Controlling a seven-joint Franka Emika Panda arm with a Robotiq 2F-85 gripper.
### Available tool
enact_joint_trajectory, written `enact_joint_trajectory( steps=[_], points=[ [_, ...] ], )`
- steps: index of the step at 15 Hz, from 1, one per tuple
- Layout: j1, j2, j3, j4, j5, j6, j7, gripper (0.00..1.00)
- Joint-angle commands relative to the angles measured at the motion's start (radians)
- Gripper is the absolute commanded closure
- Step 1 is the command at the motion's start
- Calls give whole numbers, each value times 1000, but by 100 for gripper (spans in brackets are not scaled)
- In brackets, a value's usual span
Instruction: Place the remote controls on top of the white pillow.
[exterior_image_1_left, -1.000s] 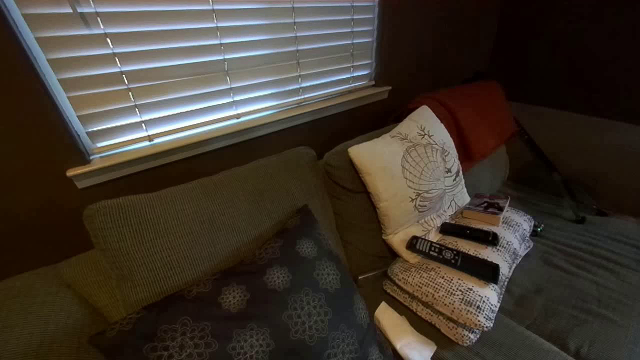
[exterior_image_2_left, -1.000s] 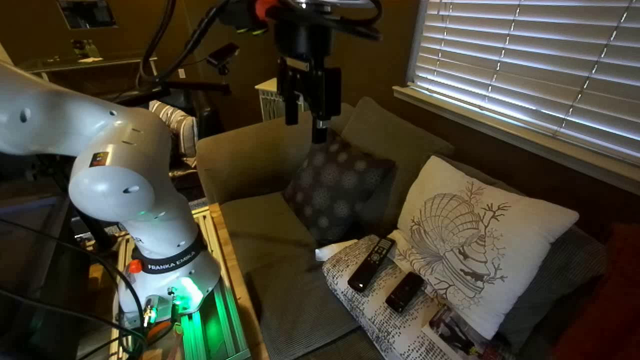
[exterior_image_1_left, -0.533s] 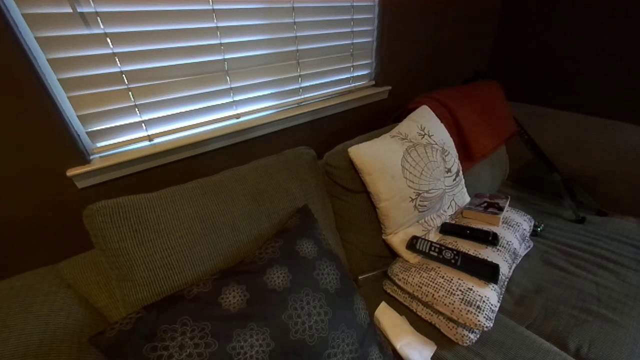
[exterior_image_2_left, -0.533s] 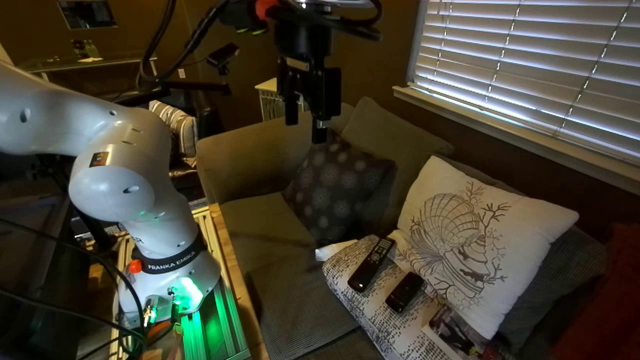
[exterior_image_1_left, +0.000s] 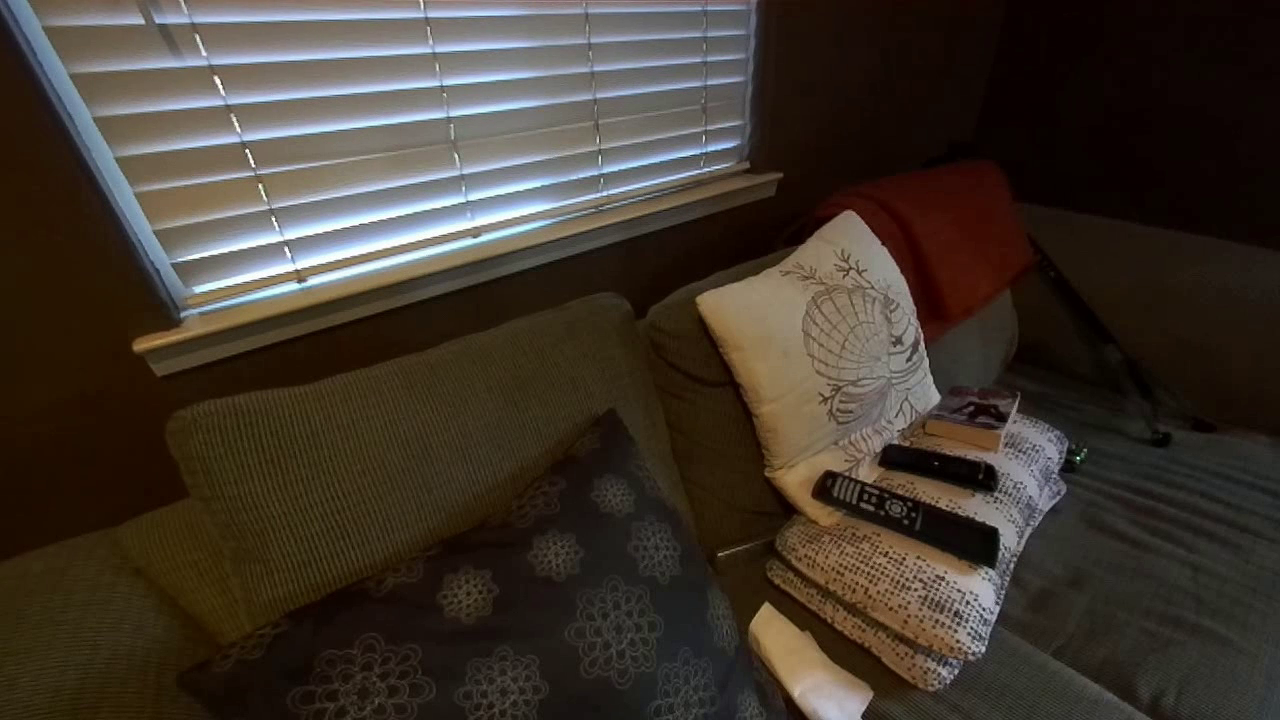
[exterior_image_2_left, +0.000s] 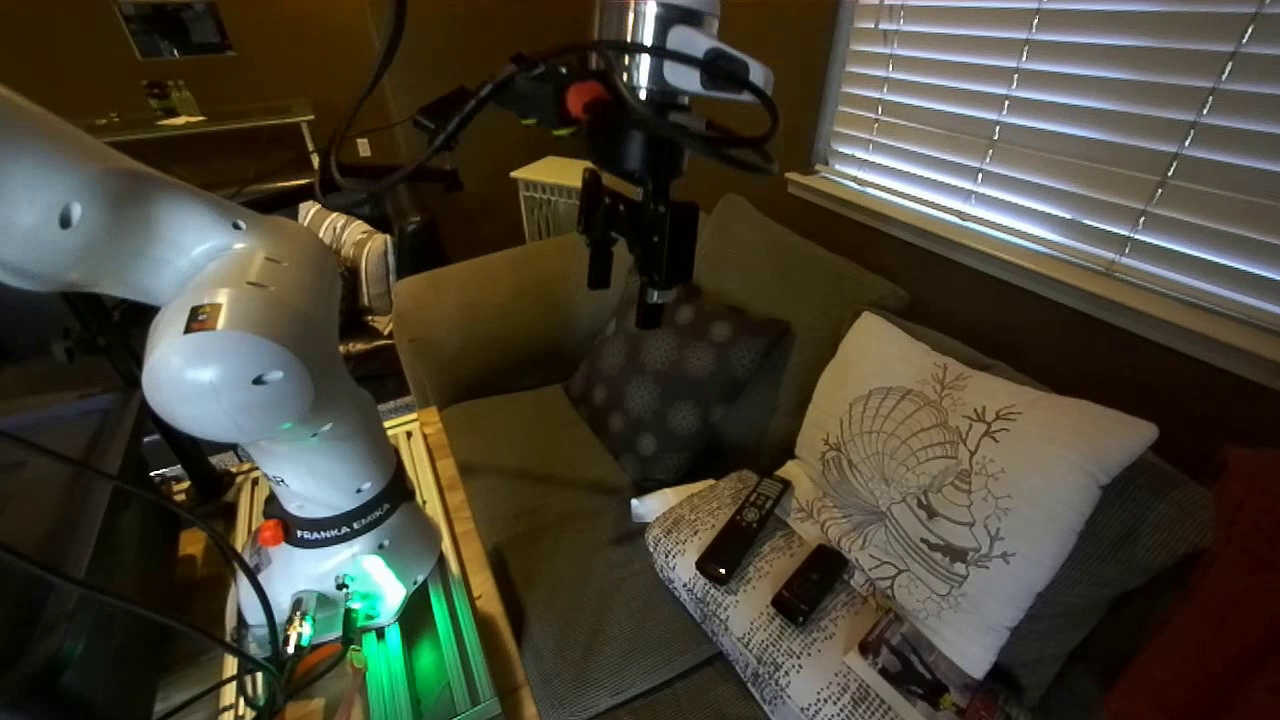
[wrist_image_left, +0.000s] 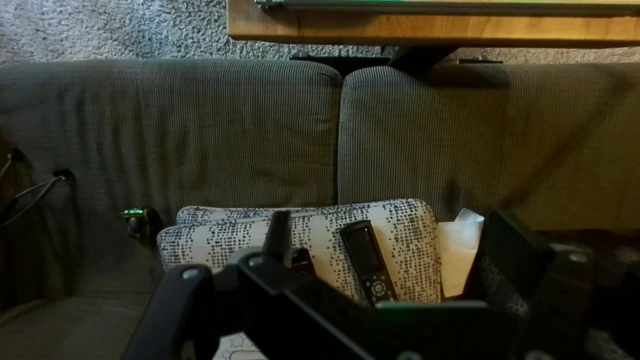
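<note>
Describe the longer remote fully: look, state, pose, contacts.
The longer remote is a slim black slab, apparently plastic, with rows of pale keys toward one end, a round pad mid-body and a plain dark stretch at the other. It lies face up on the upper dotted cushion, keyed end toward the white pillow; whether those two touch, I can't tell. It's apart from the shorter remote, and the open fingers hang clear of it.

A home living room, judging by its furnishings: a ribbed sofa (exterior_image_2_left: 590, 560) with a blind-covered window (exterior_image_1_left: 410, 130) above its back; a red throw (exterior_image_1_left: 950, 240) draped over the sofa's back; dotted cushions (exterior_image_1_left: 890, 582) stacked on its seat, bearing remote controls (exterior_image_1_left: 905, 516) and a book (exterior_image_1_left: 972, 418); grey carpet (wrist_image_left: 125, 30) beyond its front edge.
</note>
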Motion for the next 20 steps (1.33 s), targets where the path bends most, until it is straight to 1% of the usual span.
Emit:
enact_joint_trajectory(
  steps=[1, 3, 6, 10, 12, 16, 17, 18, 19, 20],
  points=[
    [16, 166, 32, -23, 2, 120, 86, 0],
    [22, 258, 50, -35, -1, 197, 114, 0],
    [26, 385, 70, -31, -1, 282, 146, 0],
    [26, 533, 89, -10, -33, 402, 151, 0],
    [25, 595, 93, -2, -51, 460, 146, 0],
    [22, 697, 90, 0, -100, 656, 163, 0],
    [23, 727, 88, 9, -111, 684, 156, 0],
    [26, 755, 86, 21, -98, 684, 125, 0],
    [28, 780, 85, 33, -107, 686, 122, 0],
    [32, 806, 88, 61, -64, 619, 78, 0]
  ],
)
